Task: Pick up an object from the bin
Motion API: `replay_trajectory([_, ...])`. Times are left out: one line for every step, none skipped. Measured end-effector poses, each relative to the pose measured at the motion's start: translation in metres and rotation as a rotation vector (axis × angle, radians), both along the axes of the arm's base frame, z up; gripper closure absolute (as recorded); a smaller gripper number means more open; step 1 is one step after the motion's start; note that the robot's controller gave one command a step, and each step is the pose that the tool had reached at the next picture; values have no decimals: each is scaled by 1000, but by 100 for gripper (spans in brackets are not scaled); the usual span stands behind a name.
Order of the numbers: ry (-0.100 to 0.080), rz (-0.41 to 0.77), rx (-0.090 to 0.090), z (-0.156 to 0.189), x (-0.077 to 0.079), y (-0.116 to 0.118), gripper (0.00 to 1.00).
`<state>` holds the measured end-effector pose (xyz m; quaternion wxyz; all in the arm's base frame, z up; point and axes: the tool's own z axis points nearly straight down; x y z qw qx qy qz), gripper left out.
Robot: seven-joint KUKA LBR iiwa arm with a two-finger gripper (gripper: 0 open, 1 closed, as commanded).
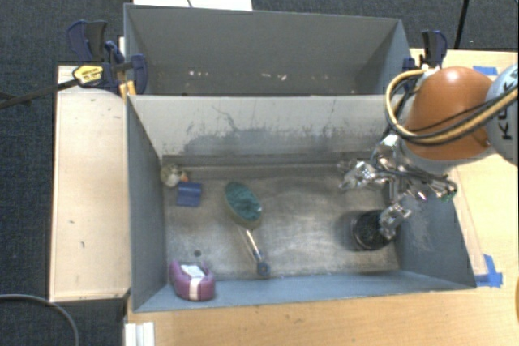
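The gripper (391, 218) is seen low in the right part of the grey metal bin (268, 126), carried beneath the arm's orange cover (444, 113). Its metal tip is placed over the upper right edge of a black round object (365, 233). Whether contact is made there cannot be judged, and whether the gripper is spread or closed cannot be made out from this angle.

The black round object is shown as a dark, low, disc-like thing with a slightly paler ring near its top. It lies flat on the bin floor in the near right area, close to the foot of the right sloping wall, well apart from everything else.

The remaining things are scattered over the left half of the floor. A teal oval object (243, 202) is found left of centre, with a small blue block (189, 194) beside it and a small pale object (170, 174) near the far left corner. A slim metal tool (255, 249) lies near the front wall, and a purple and white object (192, 279) is lodged in the near left corner.
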<state>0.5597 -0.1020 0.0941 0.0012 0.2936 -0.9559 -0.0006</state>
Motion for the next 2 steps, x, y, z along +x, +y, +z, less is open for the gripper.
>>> replay_trajectory([4, -1, -8, 2, 0, -5, 100])
replay_trajectory([-11, 263, -2, 139, -4, 7, 100])
